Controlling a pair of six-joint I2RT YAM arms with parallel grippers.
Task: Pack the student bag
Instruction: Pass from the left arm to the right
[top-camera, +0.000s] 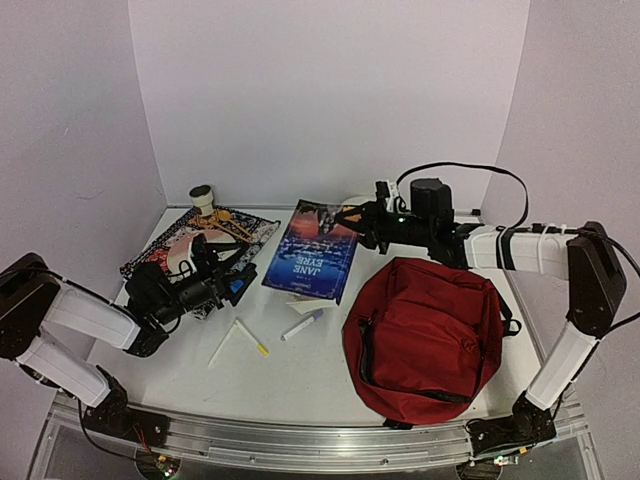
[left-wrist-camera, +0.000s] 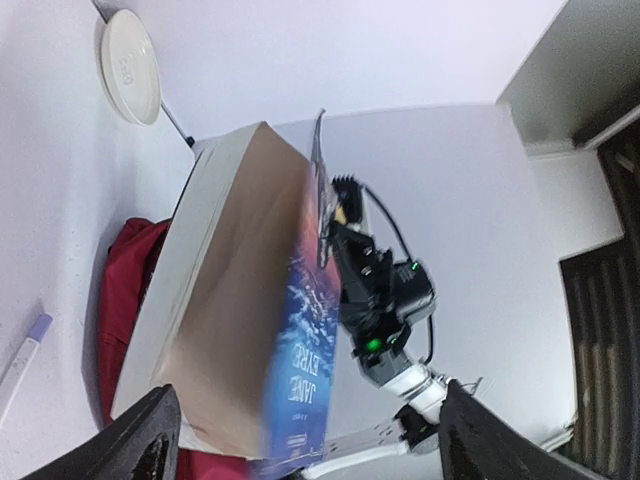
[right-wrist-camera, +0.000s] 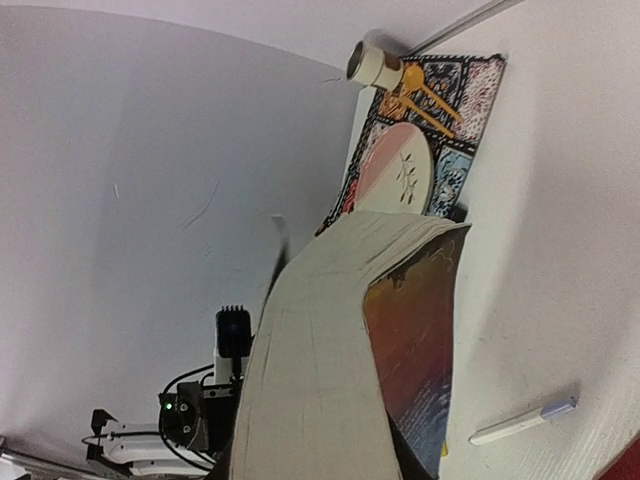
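The student bag (top-camera: 430, 330), a dark-red backpack with black zippers, lies flat on the table's right half; a strip of it (left-wrist-camera: 125, 300) shows past the book in the left wrist view. A blue "Jane Eyre" paperback (top-camera: 312, 248) sits left of the bag. My right gripper (top-camera: 356, 222) is shut on the book's far right corner, and its page block (right-wrist-camera: 330, 350) fills the right wrist view, bowed. My left gripper (top-camera: 240, 272) is at the book's near left side, open. Its fingertips (left-wrist-camera: 150, 440) stand wide apart, and the book (left-wrist-camera: 250, 300) is tilted up just ahead of them.
A purple-capped pen (top-camera: 302, 324), a yellow-tipped pen (top-camera: 252, 338) and a white marker (top-camera: 221, 346) lie in front of the book. At back left is a patterned mat (top-camera: 255, 228) with a plate (top-camera: 185, 250), cup (top-camera: 203, 197) and orange utensils (top-camera: 226, 215). Walls close in on three sides.
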